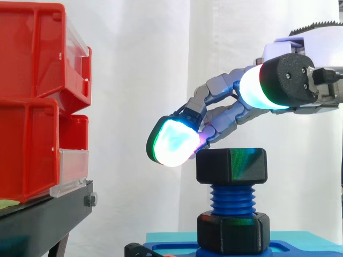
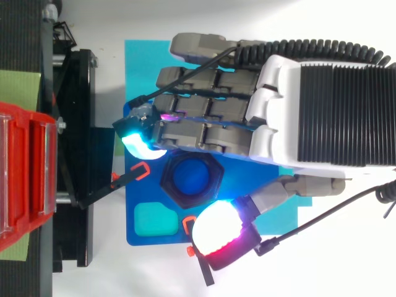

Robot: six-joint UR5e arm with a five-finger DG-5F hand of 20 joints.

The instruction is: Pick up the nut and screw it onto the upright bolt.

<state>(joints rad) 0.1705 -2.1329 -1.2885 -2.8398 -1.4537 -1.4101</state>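
1. Hand position. The hand [image 2: 272, 117] is reaching in from the right in the side view and is hovering over the fixture. Its fingers are lying loosely extended and side by side, and the thumb is standing spread away from them. It is gripping nothing.

2. Pads. One finger pad [image 1: 171, 142], glowing cyan-white, is hanging just beside the upper left edge of the nut [image 1: 231, 165]. Whether it is touching the nut cannot be told. The thumb pad [image 2: 216, 232], glowing white with a red rim, is sitting on the opposite side of the nut in the top view. In the side view it is riding well above the nut.

3. Task parts. The black hexagonal nut is sitting at the top of the upright blue bolt [image 1: 231, 199]. Bare threads are showing between the nut and a black hexagonal collar [image 1: 233, 231] at the bolt's foot.

4. Fixture. The bolt is standing on a blue fixture plate [image 2: 139, 192], which is lying on a cyan mat [image 2: 145, 59].

5. Surroundings. Red bins [image 1: 32, 107] are resting on a black stand [image 1: 43, 219] to the left in the side view, well apart from the bolt. A white curtain [image 1: 134, 64] is hanging behind.
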